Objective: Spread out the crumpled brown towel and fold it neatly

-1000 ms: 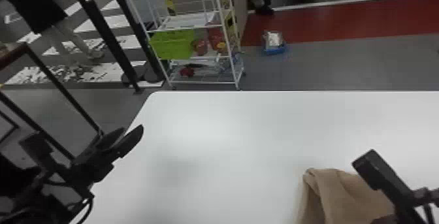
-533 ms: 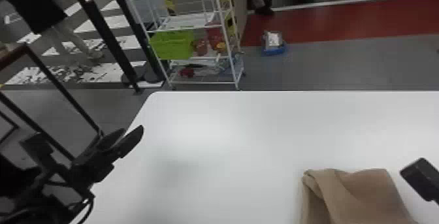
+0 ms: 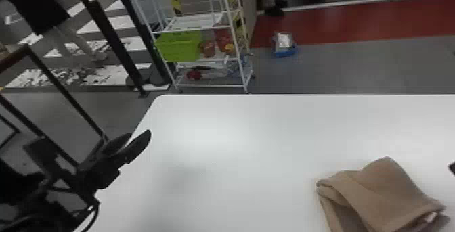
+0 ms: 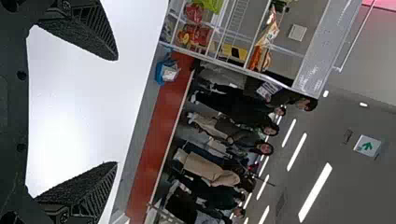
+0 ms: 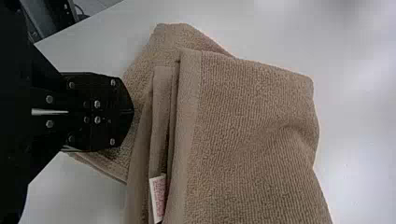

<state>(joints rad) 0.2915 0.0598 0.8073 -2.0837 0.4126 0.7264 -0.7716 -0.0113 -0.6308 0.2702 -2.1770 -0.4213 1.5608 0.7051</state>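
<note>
From over here I can see the brown towel (image 3: 382, 194) rumpled and partly doubled over on the white table (image 3: 237, 153), just beside the right claw (image 3: 452, 168). Seen from its wrist, that claw (image 5: 132, 111) is closed, its tips over a lower layer; I can't tell if cloth is pinched. A small label (image 5: 158, 198) pokes out near it. The left claw (image 3: 139, 134) is wide open, well apart from the towel.

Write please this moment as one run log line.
brown towel: on table, unevenly folded over | left gripper: open, empty | right gripper: shut, at towel | neat fold: not yet
</note>
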